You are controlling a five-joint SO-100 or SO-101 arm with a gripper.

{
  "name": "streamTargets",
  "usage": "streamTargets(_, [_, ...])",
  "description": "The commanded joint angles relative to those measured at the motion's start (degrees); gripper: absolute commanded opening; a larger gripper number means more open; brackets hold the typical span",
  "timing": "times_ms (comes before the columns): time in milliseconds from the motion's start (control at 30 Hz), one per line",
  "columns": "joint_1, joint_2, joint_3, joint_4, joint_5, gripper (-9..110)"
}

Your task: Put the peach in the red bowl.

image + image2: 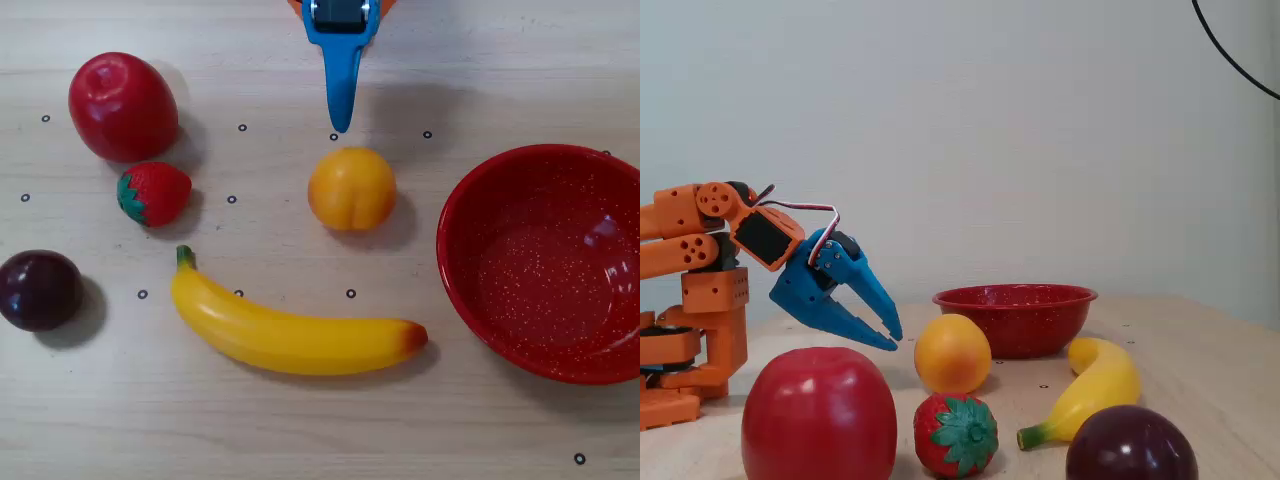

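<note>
The blue gripper point(888, 335) hung with its jaws slightly apart and nothing between them, tips angled down and forward, above the table and clear of every fruit. Straight ahead of those tips along the arm's reach, near but not touching, the peach point(351, 188) sat on the wooden table point(300, 430) with its crease facing away from the arm, so the coming move looked like a short drop forward and down. In the overhead view the red bowl point(470, 320) lay empty to the peach's right, and the banana point(290, 335) just below the peach.
</note>
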Motion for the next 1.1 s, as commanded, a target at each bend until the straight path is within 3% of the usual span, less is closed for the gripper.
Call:
streamTargets(0, [-1.05,0.62,0.00,-0.09,0.62,0])
streamTargets(767, [-1.49,-1.05,-0.18,-1.32,0.44,0])
streamTargets(1067, [1.05,-12.74,-6.77,-3.69,1.14,0])
